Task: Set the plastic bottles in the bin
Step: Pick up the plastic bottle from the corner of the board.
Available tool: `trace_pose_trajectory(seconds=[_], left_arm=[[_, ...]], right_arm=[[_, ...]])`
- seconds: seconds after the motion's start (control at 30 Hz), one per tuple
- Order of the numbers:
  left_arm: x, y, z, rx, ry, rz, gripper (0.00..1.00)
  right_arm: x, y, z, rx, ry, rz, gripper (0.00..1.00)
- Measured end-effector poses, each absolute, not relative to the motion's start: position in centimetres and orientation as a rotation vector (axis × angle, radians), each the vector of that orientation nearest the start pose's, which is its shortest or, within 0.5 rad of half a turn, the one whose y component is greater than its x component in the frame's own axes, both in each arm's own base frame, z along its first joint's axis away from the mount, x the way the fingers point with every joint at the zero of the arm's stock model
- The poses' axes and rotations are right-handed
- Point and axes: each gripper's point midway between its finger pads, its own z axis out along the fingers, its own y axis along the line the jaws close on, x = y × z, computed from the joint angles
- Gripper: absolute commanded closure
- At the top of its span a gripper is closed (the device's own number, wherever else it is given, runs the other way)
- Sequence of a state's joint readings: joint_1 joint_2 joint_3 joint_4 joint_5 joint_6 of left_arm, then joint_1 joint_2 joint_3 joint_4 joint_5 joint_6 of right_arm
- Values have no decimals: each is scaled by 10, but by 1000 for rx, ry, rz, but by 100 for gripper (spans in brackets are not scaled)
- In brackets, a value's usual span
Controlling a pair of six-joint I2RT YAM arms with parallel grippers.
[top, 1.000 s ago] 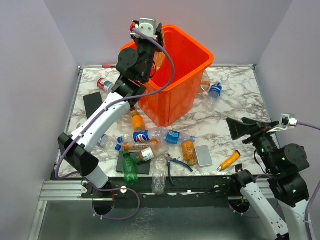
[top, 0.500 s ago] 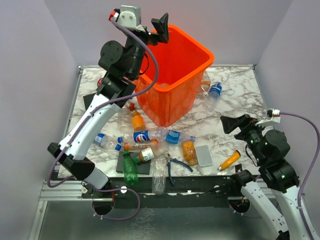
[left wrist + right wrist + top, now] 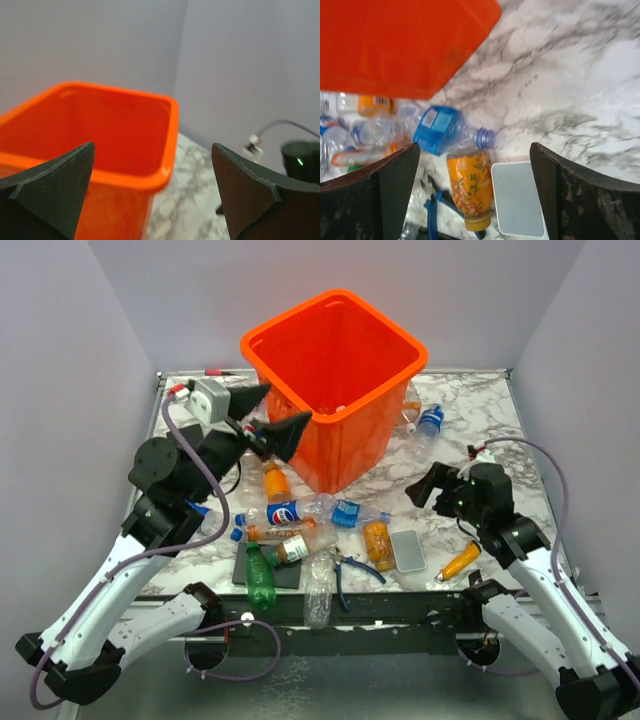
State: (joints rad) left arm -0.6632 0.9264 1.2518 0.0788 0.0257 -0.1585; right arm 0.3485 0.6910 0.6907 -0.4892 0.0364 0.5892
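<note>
Plastic bottles mostly litter the surface at six o'clock of the bin, with a few more at its three o'clock; little shows inside it, so most of the job looks left. The left end effector, spread and empty, hangs at the bin's nine o'clock. The right end effector, also spread and empty, hovers at four o'clock.

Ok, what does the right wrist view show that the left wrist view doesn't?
Right wrist only: a blue-labelled bottle, an orange-labelled bottle, blue-handled pliers and a pale flat slab, all lying on the table. Left wrist only: the rim and inside of the bin, plus part of the right arm. Both: that orange bin, the marble table, and open, empty jaws, on the left gripper and the right gripper.
</note>
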Motion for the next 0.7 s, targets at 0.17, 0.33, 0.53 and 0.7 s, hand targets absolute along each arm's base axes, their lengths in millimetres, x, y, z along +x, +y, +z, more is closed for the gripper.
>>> trace_pose_trajectory(seconds=[0.17, 0.33, 0.53, 0.7], left_arm=[[206, -215, 425, 486, 1306, -857, 1], [185, -215, 353, 490, 1423, -955, 1], [186, -224, 305, 392, 1476, -1076, 1], [189, -228, 297, 355, 1492, -1118, 1]], right_arm=[[224, 143, 147, 134, 2249, 735, 11], [197, 172, 130, -10, 2332, 869, 5], [170, 208, 108, -198, 2459, 840, 9], [177, 203, 91, -130, 2504, 725, 12]])
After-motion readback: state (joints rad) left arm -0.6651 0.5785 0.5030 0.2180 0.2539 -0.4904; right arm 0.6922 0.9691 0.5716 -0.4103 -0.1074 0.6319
